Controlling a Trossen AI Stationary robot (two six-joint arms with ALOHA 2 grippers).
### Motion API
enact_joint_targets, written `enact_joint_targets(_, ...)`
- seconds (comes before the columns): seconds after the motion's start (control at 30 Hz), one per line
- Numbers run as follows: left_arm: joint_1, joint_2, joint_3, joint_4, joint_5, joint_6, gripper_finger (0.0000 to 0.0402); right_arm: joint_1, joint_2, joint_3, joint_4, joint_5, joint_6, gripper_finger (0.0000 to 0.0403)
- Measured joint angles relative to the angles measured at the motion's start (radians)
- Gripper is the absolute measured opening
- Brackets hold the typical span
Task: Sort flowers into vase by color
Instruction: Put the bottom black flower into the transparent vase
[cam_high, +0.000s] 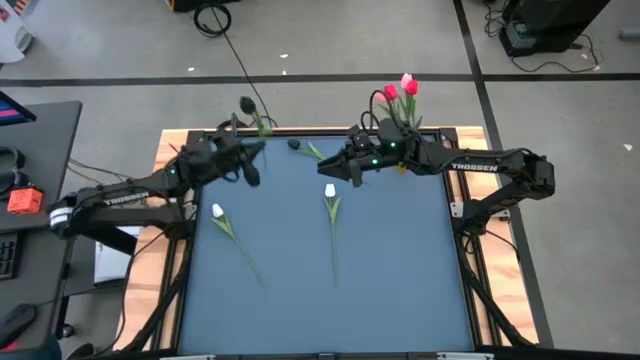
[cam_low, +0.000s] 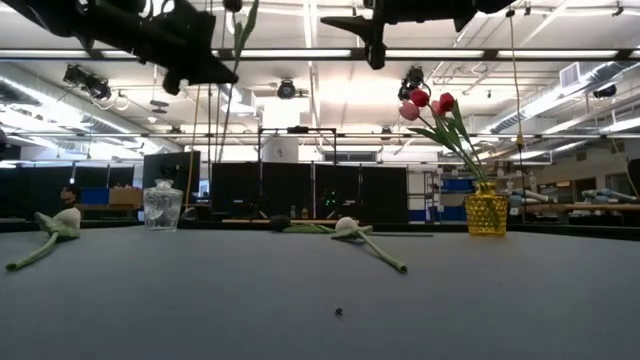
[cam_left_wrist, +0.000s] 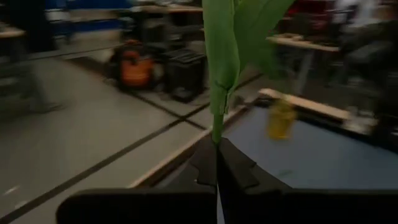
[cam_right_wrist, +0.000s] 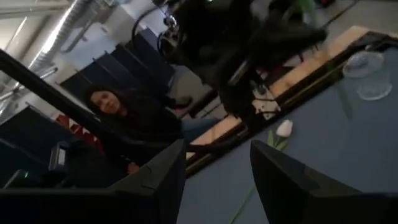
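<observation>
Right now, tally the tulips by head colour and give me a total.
White tulips: 2, lying on the table
Red tulips: 2, in the yellow vase
Pink tulip: 1, same vase
Dark tulips: 2, one lying at the table's far edge, one held in the left hand
Total: 7

The dark two-finger left gripper (cam_left_wrist: 217, 169) is closed on a thin green flower stem (cam_left_wrist: 216, 121), broad leaves rising toward twelve o'clock; a blurred yellow vase (cam_left_wrist: 280, 118) stands at two o'clock.
</observation>
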Motion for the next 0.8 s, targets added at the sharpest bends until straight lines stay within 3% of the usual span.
enact_joint_targets(0.2, 0.176, -0.002, 0.0, -0.017, 0.016, -0.024, 0.0, 0.0, 0.035, -0.001, -0.012, -0.063, 0.008, 0.0187)
enact_joint_targets(0.5, 0.404, -0.023, 0.0, -0.038, 0.01, -0.027, 0.0, 0.02, 0.058, -0.001, -0.022, -0.045, -0.029, 0.0187)
enact_joint_targets(0.8, 0.557, -0.061, 0.0, -0.09, 0.009, -0.072, 0.0, 0.023, 0.059, -0.001, -0.03, -0.044, -0.06, 0.0187)
